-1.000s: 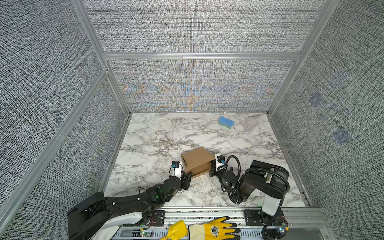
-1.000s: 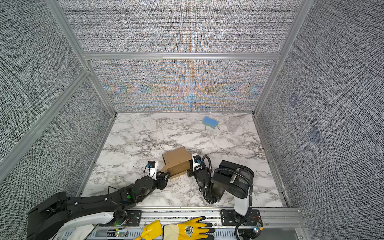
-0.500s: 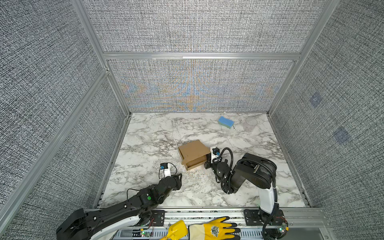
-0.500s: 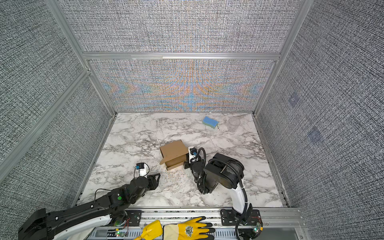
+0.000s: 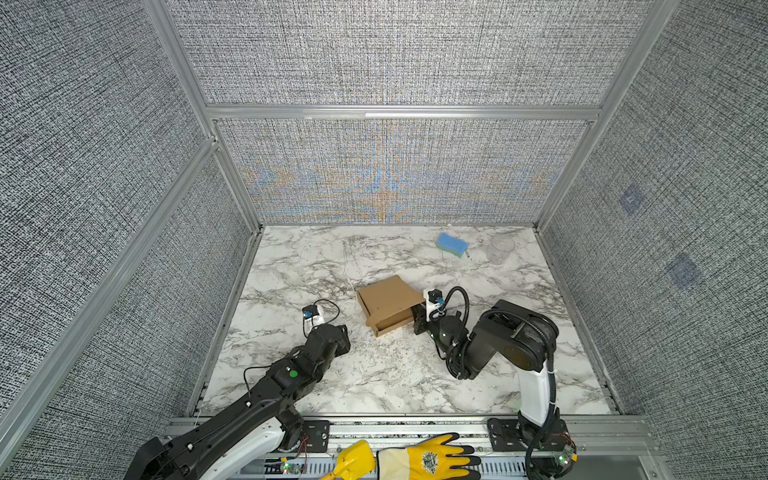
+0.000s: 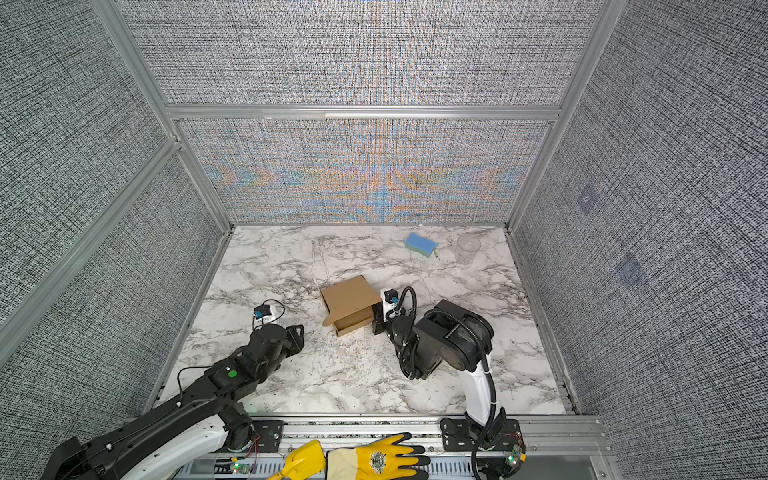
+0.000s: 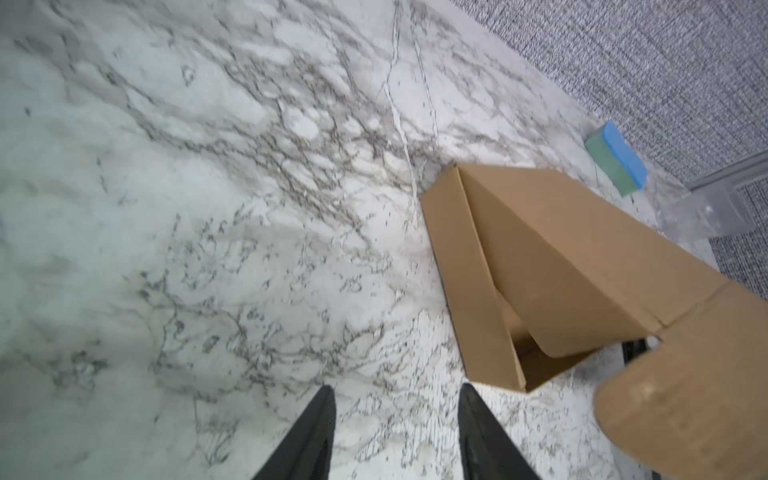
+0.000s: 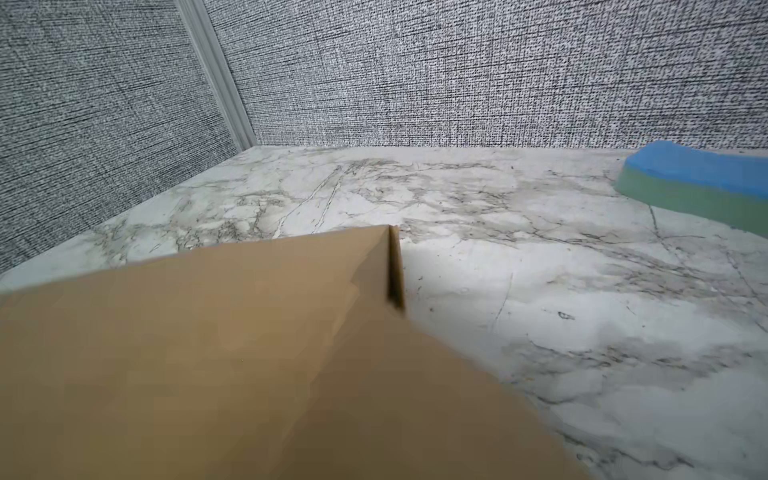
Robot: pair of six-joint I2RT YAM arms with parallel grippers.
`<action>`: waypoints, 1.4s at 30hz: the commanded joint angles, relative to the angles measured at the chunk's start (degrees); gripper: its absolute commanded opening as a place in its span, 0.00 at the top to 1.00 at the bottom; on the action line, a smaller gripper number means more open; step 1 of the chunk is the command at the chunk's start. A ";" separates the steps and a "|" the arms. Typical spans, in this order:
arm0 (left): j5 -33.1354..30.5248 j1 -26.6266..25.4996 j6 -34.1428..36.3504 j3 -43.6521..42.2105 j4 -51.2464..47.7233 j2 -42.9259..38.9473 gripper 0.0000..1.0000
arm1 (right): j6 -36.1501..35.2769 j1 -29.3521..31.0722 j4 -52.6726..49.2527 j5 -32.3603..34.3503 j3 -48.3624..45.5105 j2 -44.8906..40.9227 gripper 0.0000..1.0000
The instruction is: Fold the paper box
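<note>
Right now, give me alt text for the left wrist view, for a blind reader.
A partly folded brown paper box, its lid ajar, sits on a marble table. The left end effector hovers open over bare marble beside it, holding nothing; a blue sponge and clear cup sit beyond.

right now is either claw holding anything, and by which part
Left claw open, empty. Right claw is at the paper box's right end; whether it grips cannot be told.

The left end effector [image 7: 397, 388] holds its two black fingers apart, nothing between them, over the white grey-veined marble counter [image 7: 208, 208]. Near one finger sits the brown cardboard box [image 7: 540, 257], its lid half raised and one rounded flap blurred. Beyond it, a blue-and-green rectangular sponge [image 7: 619, 158] lies near the grey woven wall [image 7: 665, 62].
</note>
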 commanded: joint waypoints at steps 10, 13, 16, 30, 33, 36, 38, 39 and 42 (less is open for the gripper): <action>8.22 5.73 12.12 12.25 7.90 17.10 0.50 | 2.73 0.04 -8.36 -6.13 -5.82 -10.44 0.46; 8.60 6.46 13.86 14.79 8.31 19.62 0.50 | 3.22 0.04 -10.99 -6.32 -8.13 -14.17 0.45; 9.66 7.36 15.49 17.94 8.12 22.01 0.50 | 3.70 0.12 -15.47 -6.22 -9.79 -18.53 0.45; 19.61 6.23 24.18 37.02 5.43 39.22 0.52 | 10.34 0.13 -69.90 -2.87 -4.53 -50.38 0.45; 18.90 3.61 25.32 39.24 5.35 42.08 0.53 | 12.30 -0.52 -77.72 -1.98 -2.33 -55.49 0.44; 17.85 0.67 26.03 41.32 4.41 45.20 0.53 | 13.25 -2.15 -83.61 -3.92 0.36 -58.01 0.44; 17.25 -0.93 25.96 41.75 4.31 46.71 0.53 | 13.66 -3.22 -86.29 -5.25 2.33 -58.18 0.44; 17.32 -1.64 25.74 41.60 4.59 47.33 0.53 | 13.82 -3.62 -87.28 -5.89 3.02 -57.96 0.44; 17.50 -3.25 25.05 40.60 5.48 48.76 0.53 | 14.19 -4.43 -88.35 -7.48 4.52 -57.35 0.44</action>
